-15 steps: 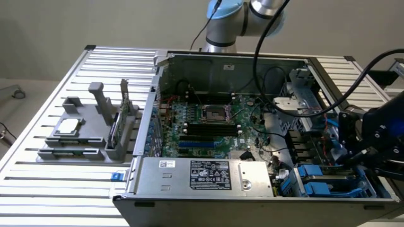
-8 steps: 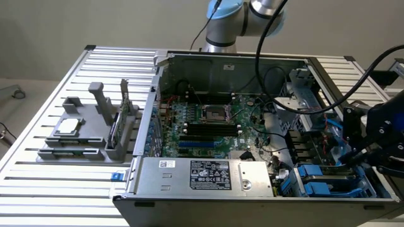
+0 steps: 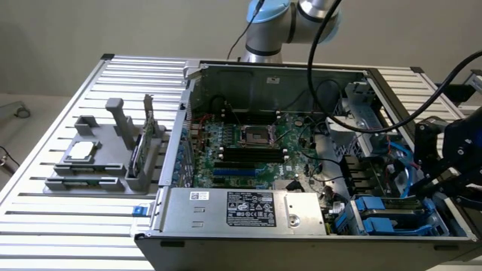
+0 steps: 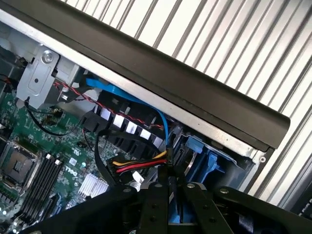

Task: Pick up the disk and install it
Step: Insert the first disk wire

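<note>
Near the disk (image 3: 388, 208), arm (image 3: 463, 141) leans over the case (image 3: 226, 248); gripper (image 4: 169, 189) nearly closed.

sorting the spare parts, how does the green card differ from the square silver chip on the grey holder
Pose: the green circuit card stands on edge in a slot, while the square silver chip lies flat.
Shape: the card is long and thin; the chip is small and square.
Colour: the card is green, the chip pale silver.
Both sit on the grey holder, outside the computer case, at the exterior view's left.
</note>
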### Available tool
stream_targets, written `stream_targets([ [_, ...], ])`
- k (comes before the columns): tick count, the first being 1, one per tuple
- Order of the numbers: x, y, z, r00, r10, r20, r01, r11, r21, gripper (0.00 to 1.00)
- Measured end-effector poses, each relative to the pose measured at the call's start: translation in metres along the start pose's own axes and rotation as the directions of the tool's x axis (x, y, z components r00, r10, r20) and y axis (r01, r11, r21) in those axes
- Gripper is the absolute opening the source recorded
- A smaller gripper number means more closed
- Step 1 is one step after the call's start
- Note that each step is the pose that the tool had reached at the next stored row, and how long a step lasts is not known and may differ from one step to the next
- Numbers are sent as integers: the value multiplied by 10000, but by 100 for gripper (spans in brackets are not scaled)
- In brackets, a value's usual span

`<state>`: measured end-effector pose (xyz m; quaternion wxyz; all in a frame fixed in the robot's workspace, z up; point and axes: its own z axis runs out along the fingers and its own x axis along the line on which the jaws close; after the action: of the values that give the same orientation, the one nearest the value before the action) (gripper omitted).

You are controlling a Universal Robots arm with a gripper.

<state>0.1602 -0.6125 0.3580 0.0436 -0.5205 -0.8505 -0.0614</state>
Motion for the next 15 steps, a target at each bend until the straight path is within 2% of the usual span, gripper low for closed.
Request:
stream_targets([
  [2,0,0,0,9999,101,110,-102,9999,39,16],
  [4,0,0,0,9995,193,268,-195,9998,101,16],
  [8,-1,-1,-1,9974,354,624,-370,9990,251,16],
  [10,-1,-1,-1,9957,414,827,-444,9984,353,16],
  [11,-1,-1,-1,9950,435,897,-472,9981,404,16],
  [13,-1,-1,0,9941,473,980,-525,9973,519,16],
  [15,-1,-2,1,9939,503,984,-570,9962,664,16],
])
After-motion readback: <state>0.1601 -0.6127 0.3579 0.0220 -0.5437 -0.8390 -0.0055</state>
